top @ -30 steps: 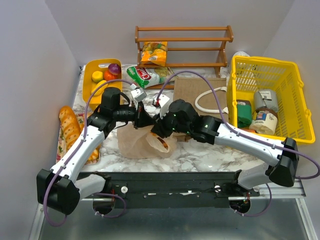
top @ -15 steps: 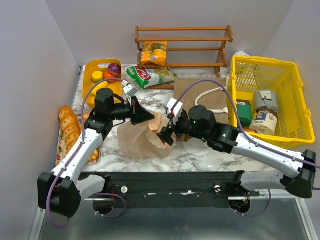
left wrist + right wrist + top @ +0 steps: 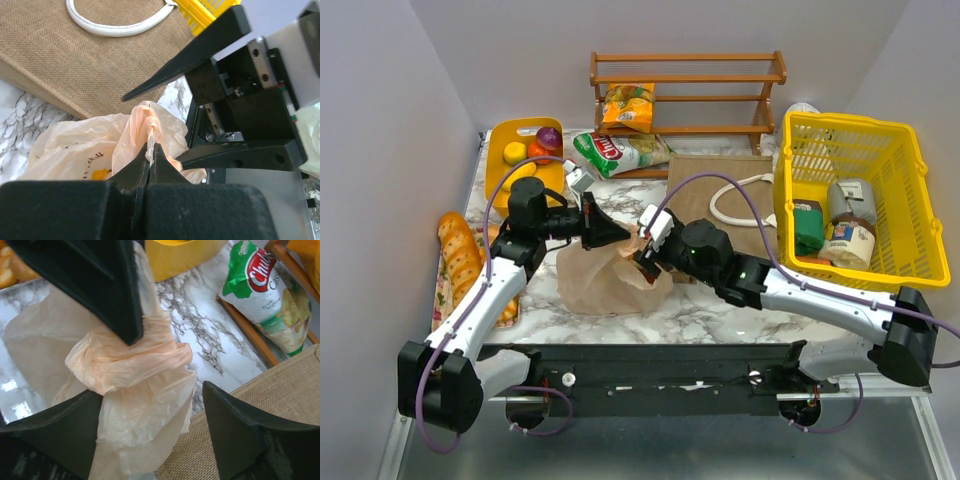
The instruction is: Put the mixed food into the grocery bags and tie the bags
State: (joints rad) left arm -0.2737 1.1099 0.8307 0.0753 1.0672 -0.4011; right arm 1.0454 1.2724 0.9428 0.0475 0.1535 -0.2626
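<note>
The peach plastic grocery bag (image 3: 603, 283) lies on the marble in front of the jute tote (image 3: 715, 186). My left gripper (image 3: 612, 233) is shut on the bag's twisted handle (image 3: 150, 131) and holds it up. My right gripper (image 3: 645, 256) is open, its fingers (image 3: 56, 430) standing on either side of the bunched handle plastic (image 3: 131, 360). The plastic rests against one finger, and the other finger is apart from it. A green and white snack packet (image 3: 616, 152) lies by the rack, also in the right wrist view (image 3: 260, 295). What is inside the bag is hidden.
A wooden rack (image 3: 686, 92) at the back holds a yellow packet (image 3: 628, 106). A yellow basket (image 3: 900, 195) with tubs stands at the right. A yellow board with fruit (image 3: 501, 168) and a bread loaf (image 3: 458, 254) are at the left.
My right gripper has opened and drawn back, then moved left round the bag's handle. The left gripper has risen a little, still shut on the handle, lifting the bag's top.
</note>
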